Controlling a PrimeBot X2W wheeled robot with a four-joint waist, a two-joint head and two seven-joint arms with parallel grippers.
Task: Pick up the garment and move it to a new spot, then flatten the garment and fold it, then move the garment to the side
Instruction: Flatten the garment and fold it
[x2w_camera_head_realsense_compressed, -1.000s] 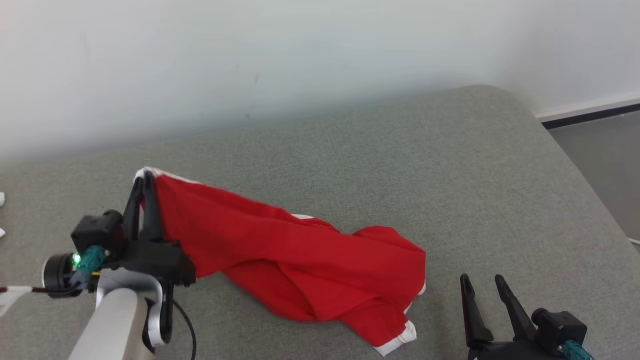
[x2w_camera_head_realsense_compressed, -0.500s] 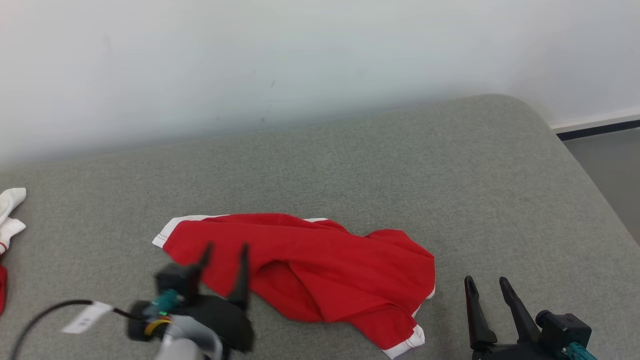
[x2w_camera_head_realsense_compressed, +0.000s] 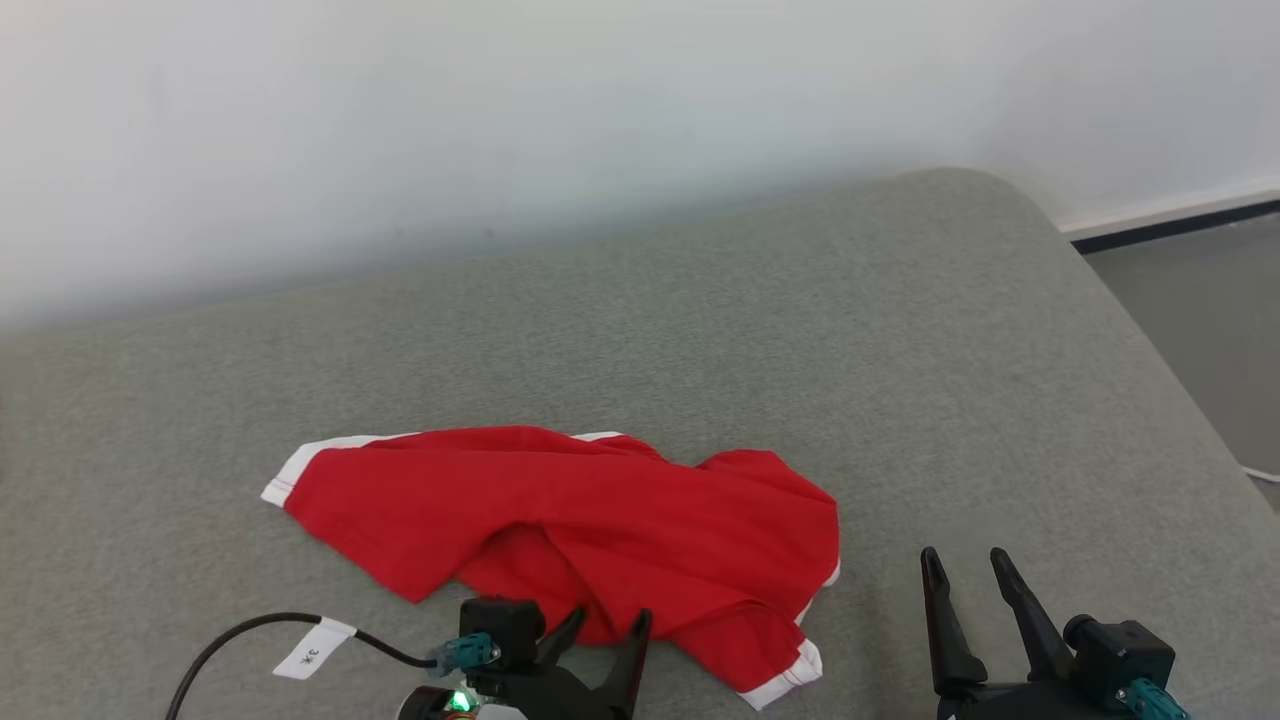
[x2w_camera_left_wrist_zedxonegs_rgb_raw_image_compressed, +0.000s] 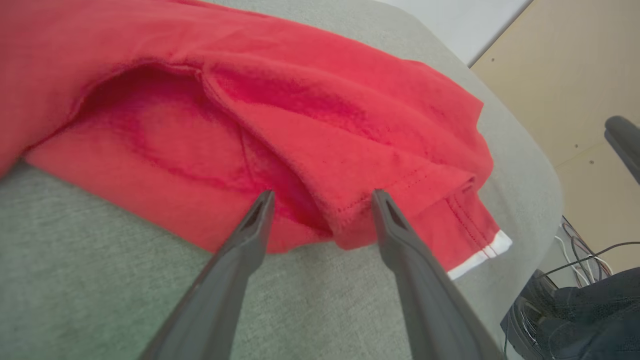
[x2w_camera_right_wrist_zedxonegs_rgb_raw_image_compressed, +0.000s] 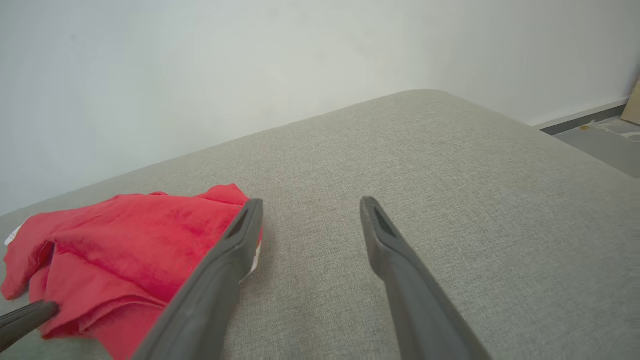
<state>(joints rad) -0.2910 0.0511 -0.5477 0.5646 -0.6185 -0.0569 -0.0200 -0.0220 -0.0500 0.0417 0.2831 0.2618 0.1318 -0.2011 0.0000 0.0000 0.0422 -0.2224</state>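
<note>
The garment is a red piece with white-trimmed edges, lying rumpled and partly folded over itself on the grey cushion. My left gripper stands open at the garment's near edge, its fingertips just over the red cloth and nothing held. In the left wrist view the garment lies close ahead and my left gripper is spread over a folded hem. My right gripper stands open and empty to the right of the garment. The right wrist view has my right gripper over bare cushion, the garment to its left.
A white wall runs along the cushion's far edge. The cushion's rounded corner drops to grey floor on the right. A black cable with a white tag trails from my left wrist. Cables and a dark object lie beyond the cushion's edge.
My left gripper let go of the garment's white-trimmed corner, which dropped flat, then drew back right to the garment's near edge. The right gripper stayed put. The head camera shifted slightly.
</note>
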